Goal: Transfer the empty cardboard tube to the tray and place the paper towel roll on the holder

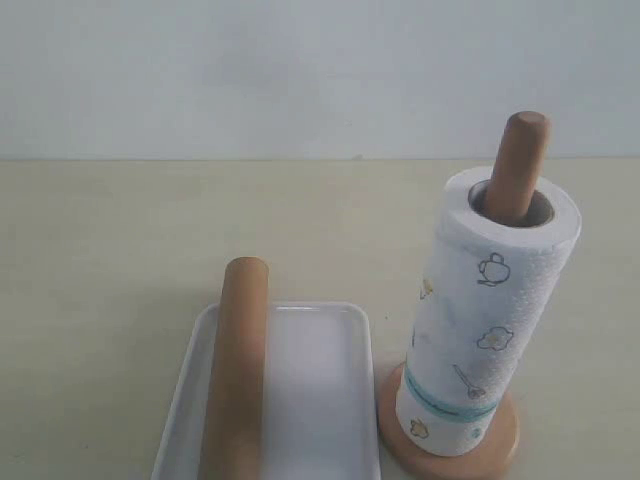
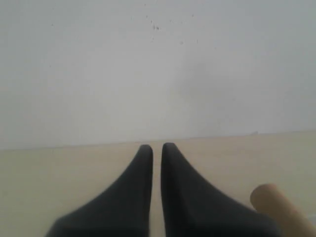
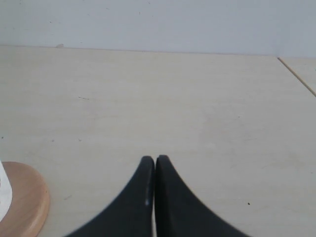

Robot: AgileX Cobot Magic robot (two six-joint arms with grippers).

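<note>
Both jobs look done — the empty cardboard tube (image 1: 235,370) lies in the tray (image 1: 322,400), the paper towel roll (image 1: 480,330) stands beside the tray on the holder (image 1: 522,150), so left tool (image 2: 157,146) and right tool (image 3: 154,158) rest closed, empty.

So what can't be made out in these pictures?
Exterior view: the bottom edge cuts off the near ends of the empty cardboard tube and the tray.
Exterior view: the paper towel roll hides most of the holder.
Right wrist view: the frame edge cuts off the holder's base.
</note>
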